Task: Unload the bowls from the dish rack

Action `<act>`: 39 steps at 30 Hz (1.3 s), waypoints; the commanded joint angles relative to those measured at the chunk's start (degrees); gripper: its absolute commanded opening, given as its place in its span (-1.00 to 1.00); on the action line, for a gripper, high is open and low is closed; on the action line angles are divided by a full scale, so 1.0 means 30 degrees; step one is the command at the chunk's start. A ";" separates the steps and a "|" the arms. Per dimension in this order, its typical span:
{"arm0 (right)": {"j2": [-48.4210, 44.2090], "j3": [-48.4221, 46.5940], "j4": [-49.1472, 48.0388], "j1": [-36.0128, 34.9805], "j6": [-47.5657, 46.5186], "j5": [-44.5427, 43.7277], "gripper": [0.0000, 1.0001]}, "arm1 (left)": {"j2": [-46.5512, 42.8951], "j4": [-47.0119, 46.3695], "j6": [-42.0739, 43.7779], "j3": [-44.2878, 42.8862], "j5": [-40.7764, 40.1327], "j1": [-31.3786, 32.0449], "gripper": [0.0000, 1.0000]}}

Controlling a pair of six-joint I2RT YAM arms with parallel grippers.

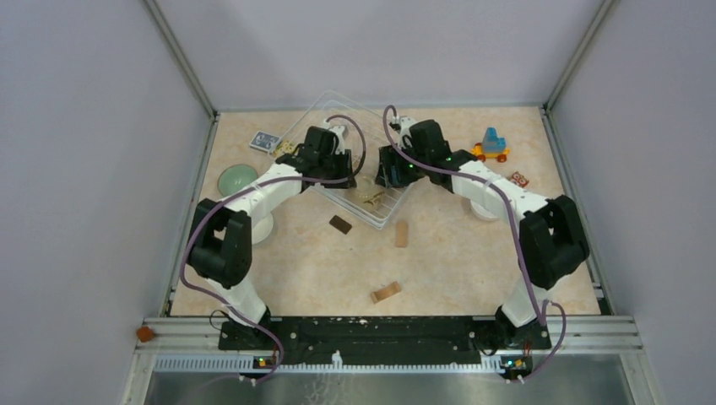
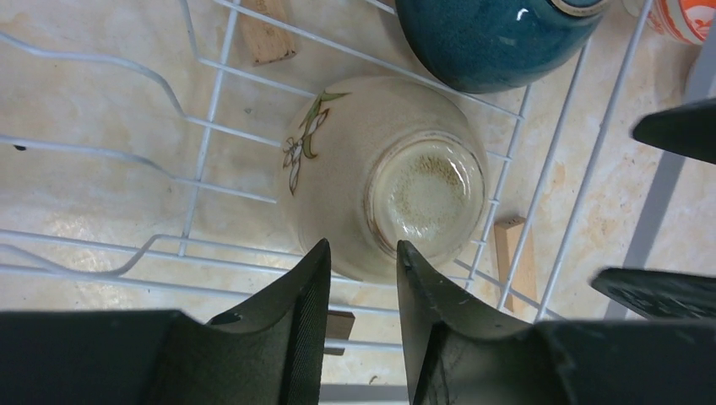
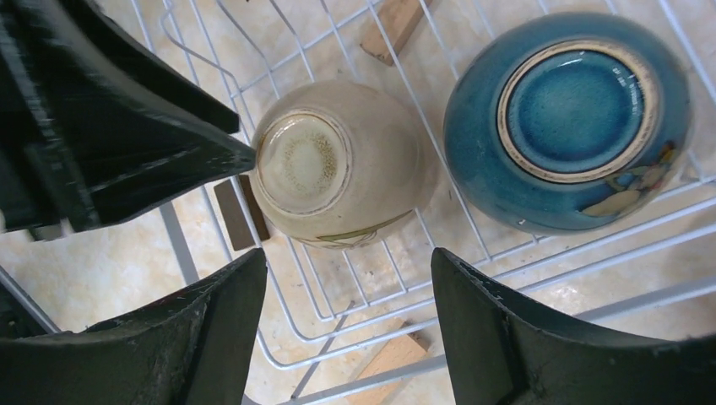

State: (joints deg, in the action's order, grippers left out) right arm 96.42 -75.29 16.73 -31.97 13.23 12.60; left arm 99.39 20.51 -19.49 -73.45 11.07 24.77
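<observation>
The white wire dish rack [image 1: 331, 103] stands at the back centre, and both grippers hang over it. In the left wrist view a beige bowl [image 2: 338, 160] lies upside down in the rack [image 2: 207, 126], with a dark teal bowl [image 2: 485, 42] behind it and an orange-patterned bowl [image 2: 686, 15] at the corner. My left gripper [image 2: 363, 266] has its jaws a little apart, tips at the beige bowl's near side. My right gripper [image 3: 350, 274] is wide open and empty, just short of the beige bowl [image 3: 371, 181] and the teal bowl [image 3: 574, 118].
A pale green bowl [image 1: 235, 179] and a white bowl [image 1: 263, 229] sit on the table to the left, and another white bowl [image 1: 481, 207] to the right under the arm. Wooden blocks [image 1: 401, 234] lie in front of the rack. A toy train [image 1: 491, 145] stands at the back right.
</observation>
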 commanded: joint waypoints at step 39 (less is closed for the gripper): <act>0.5811 -0.4020 0.1571 -0.0798 0.1699 0.0755 0.69 | -0.8403 -0.2252 -0.1054 0.4426 -0.0274 -0.0026 0.03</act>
State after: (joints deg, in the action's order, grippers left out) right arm 111.46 -84.47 20.67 -33.76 16.78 15.92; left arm 77.71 17.47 -21.50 -61.17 11.86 24.77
